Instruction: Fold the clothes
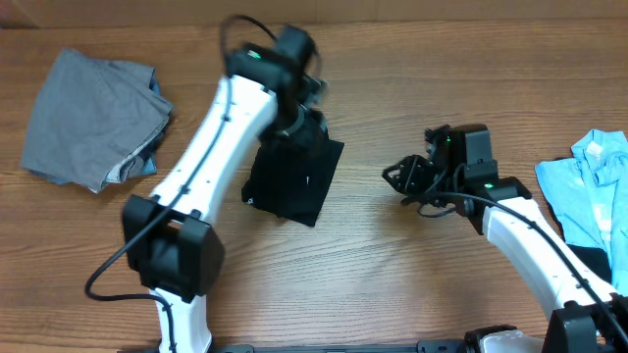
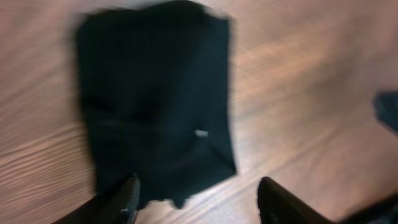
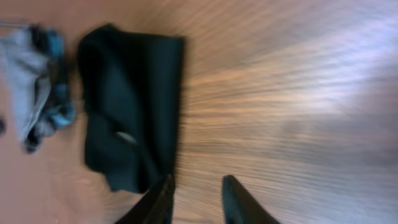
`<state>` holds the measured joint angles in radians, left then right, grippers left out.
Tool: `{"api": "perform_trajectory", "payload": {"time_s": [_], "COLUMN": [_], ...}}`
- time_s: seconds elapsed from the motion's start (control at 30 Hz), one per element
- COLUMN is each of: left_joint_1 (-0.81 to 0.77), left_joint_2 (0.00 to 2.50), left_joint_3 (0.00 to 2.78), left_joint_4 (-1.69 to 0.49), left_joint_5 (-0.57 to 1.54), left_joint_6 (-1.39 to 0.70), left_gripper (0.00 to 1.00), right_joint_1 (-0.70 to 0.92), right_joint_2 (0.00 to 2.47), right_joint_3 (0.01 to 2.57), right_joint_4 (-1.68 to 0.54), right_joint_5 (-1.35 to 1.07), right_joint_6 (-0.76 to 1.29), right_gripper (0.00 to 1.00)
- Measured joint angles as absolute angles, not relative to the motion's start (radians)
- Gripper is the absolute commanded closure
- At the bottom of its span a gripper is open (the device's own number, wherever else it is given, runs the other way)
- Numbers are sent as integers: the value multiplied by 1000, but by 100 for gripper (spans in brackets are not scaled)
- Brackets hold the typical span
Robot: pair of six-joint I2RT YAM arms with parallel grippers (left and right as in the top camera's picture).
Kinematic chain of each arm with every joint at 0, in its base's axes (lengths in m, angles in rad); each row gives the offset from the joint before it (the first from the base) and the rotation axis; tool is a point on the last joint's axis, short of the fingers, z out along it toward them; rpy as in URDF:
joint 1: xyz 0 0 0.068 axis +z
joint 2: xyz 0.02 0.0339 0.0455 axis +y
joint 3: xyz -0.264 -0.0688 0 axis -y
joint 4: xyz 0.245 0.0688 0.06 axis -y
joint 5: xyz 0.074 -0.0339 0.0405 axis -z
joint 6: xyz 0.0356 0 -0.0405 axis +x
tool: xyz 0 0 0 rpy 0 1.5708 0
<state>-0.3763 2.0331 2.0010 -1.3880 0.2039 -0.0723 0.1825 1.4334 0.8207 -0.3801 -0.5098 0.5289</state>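
A black shirt lies folded into a small rectangle at the middle of the table, with a tiny white label on top. My left gripper hangs over its far edge. In the left wrist view that gripper is open with nothing held, and one corner of the shirt lies beneath it. My right gripper is to the right of the shirt, apart from it. Seen from its own wrist, the right gripper is partly open and empty over bare wood, beside the shirt.
A crumpled grey garment lies at the far left. A light-blue garment lies at the right edge with a black one under it. The wooden table shows between them.
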Motion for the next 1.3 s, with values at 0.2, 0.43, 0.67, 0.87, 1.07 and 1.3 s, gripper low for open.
{"api": "perform_trajectory", "payload": {"time_s": [0.2,0.43,0.67,0.87,1.07,1.3], "left_joint_1": [-237,-221,-221,-221,-221,-221], "left_joint_2": [2033,2036,2050,2050,2050,2050], "left_joint_3": [2014,1910,1851,1851,1851,1851], "left_joint_4": [-1385,-1330,-1319,-1316,-1319,-1332], "left_joint_5": [198,270,308,316,319,319], "left_joint_6": [-41,34,53,56,56,58], "left_gripper": [48,31,30,29,26,22], "right_joint_1": [310,381,389,409,408,357], "right_joint_2": [1457,1673,1841,1843,1843,1833], "right_joint_3": [825,824,825,826,826,826], "right_joint_4": [-146,49,282,297,295,220], "right_joint_5": [-512,-471,-530,-563,-550,-594], "right_joint_6": [543,612,649,659,664,670], "right_gripper": [64,49,61,64,96,96]}}
